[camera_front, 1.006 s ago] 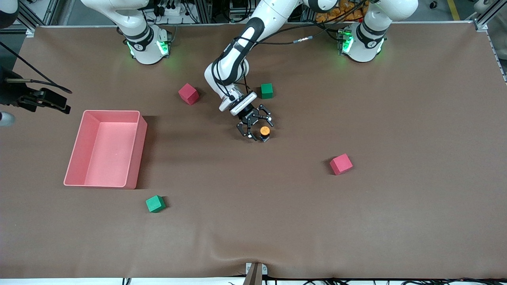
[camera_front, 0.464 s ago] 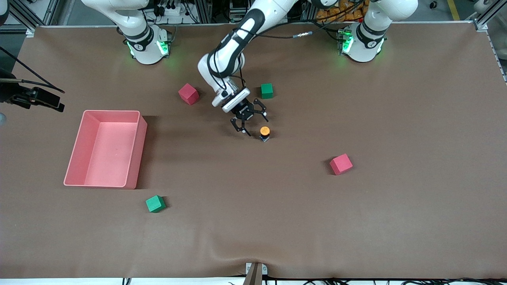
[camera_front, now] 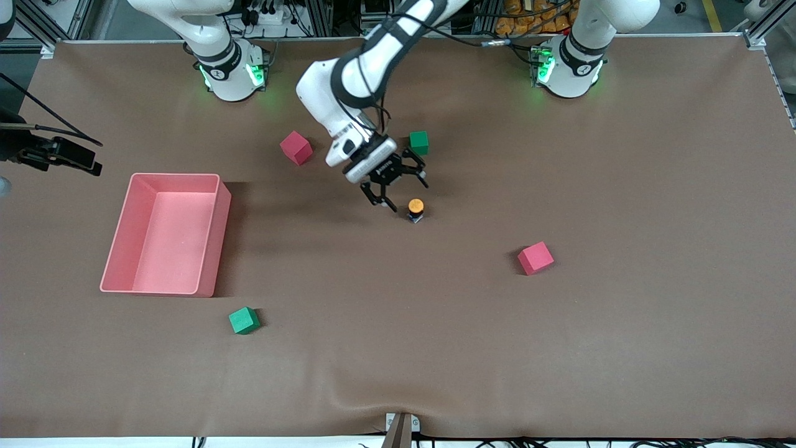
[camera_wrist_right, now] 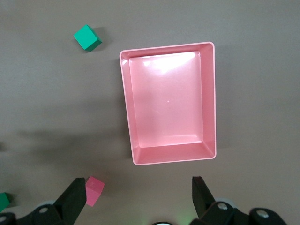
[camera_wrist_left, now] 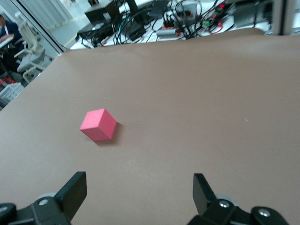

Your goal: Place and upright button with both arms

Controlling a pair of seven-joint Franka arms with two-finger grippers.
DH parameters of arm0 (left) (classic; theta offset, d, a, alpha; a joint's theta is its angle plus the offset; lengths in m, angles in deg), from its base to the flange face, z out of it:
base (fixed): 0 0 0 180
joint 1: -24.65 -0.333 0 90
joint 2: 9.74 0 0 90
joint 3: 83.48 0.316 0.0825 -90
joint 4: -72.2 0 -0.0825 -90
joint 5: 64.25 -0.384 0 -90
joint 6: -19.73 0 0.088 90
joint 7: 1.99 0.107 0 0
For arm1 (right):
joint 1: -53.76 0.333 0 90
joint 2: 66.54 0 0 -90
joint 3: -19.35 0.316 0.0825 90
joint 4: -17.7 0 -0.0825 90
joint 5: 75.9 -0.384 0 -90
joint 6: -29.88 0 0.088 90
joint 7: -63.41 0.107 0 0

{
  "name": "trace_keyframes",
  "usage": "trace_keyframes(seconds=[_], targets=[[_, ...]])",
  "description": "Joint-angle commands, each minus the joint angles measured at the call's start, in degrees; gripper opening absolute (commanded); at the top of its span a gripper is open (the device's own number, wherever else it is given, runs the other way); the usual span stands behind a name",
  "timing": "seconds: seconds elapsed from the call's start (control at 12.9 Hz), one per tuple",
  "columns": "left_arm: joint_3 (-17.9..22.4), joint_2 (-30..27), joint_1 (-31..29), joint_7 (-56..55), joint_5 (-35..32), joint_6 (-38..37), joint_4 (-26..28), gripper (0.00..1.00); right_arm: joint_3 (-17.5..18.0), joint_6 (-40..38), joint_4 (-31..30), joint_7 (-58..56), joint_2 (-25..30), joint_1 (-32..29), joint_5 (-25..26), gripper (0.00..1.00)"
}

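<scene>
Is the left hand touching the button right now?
Apart. The front view shows bare table between the open left hand and the upright button.

Pink tray (camera_wrist_right: 208, 101) below open right hand (camera_wrist_right: 138, 199)

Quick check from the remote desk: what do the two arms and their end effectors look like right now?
Both arms are glossy white with black joint bands and green-lit bases. The left arm carries black cables along it. The left end effector is black with two fingers on a white wrist block. The right end effector has black fingers too.
</scene>
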Motion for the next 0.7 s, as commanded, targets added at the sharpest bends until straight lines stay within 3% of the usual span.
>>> trace_keyframes(seconds=[0.0,0.62], targets=[[-1.22,-5.12,-6.43,9.44,3.64,1.88,1.13,1.00,0.53,-0.86,1.07,0.63,-0.17,-0.46,-0.64,1.00],[-1.57,-12.86,-24.28,40.55,14.80,8.83,1.13,1.00,0.53,-2.08,0.98,0.63,1.67,-0.46,-0.38,1.00]])
